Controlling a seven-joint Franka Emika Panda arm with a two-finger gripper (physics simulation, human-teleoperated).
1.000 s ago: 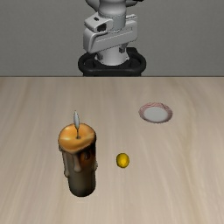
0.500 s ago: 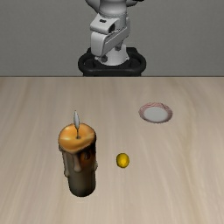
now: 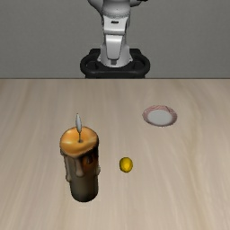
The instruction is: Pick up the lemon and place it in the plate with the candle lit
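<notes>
Claw (image 3: 115, 59) of the white arm hangs over the black round base (image 3: 90, 65), beyond the far edge of the light wooden counter (image 3: 36, 108); if it is wide or narrow, I cannot tell; it holds nothing. Small yellow lemon (image 3: 127, 164) lies on the counter well apart from the claw, much lower in the exterior view. Small round plate with a pink rim (image 3: 160, 116) is nearer the claw, toward the exterior view's right. Thick dark-brown candle with an orange top (image 3: 80, 164) stands near the lemon, not touching it.
</notes>
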